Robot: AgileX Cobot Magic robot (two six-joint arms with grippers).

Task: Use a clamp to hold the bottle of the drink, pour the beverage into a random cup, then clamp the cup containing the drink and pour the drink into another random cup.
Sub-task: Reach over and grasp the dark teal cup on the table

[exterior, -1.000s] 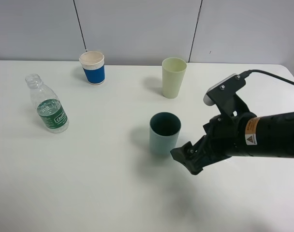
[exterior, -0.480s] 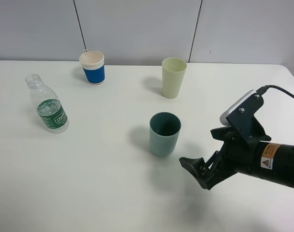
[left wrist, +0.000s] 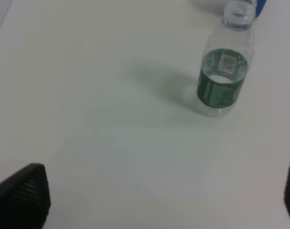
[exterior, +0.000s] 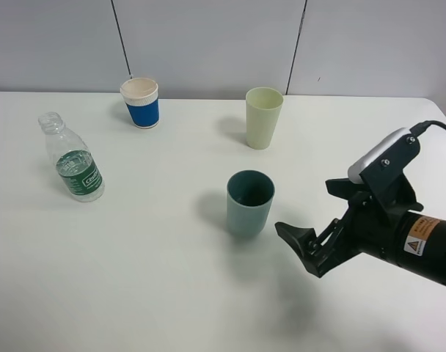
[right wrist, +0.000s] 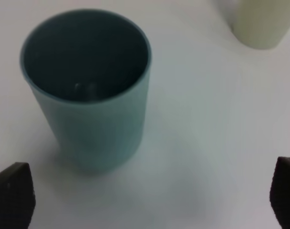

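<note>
- Bottle (exterior: 72,165): stands uncapped on the counter (exterior: 135,279), well to the left of the teal cup (exterior: 249,203). It is clear plastic with a green label and only a little drink low down. I judge it light, thin-walled and easily dented. The labelled mid-body is the best place to take hold, with a squeeze just firm enough to stop it slipping.
- Left hand (left wrist: 157,200): fully open and empty. The bottle sits ahead of it, between the lines of its two fingertips but well apart from them.
- Blue cup (exterior: 140,103): behind and left of the teal cup. It looks like paper, so probably soft and easily crushed.
- Teal cup: smooth, stiff-looking plastic with a slight taper, likely slippery. Grip it at mid-wall, below the rim. Whether it holds any drink I cannot tell.
- Pale green cup (exterior: 264,117): straight behind the teal cup and apart from it. It looks to be of similar stiff make.
- Right hand (exterior: 300,248): just right of the teal cup, near but not touching. Its fingers are spread wide and hold nothing.
</note>
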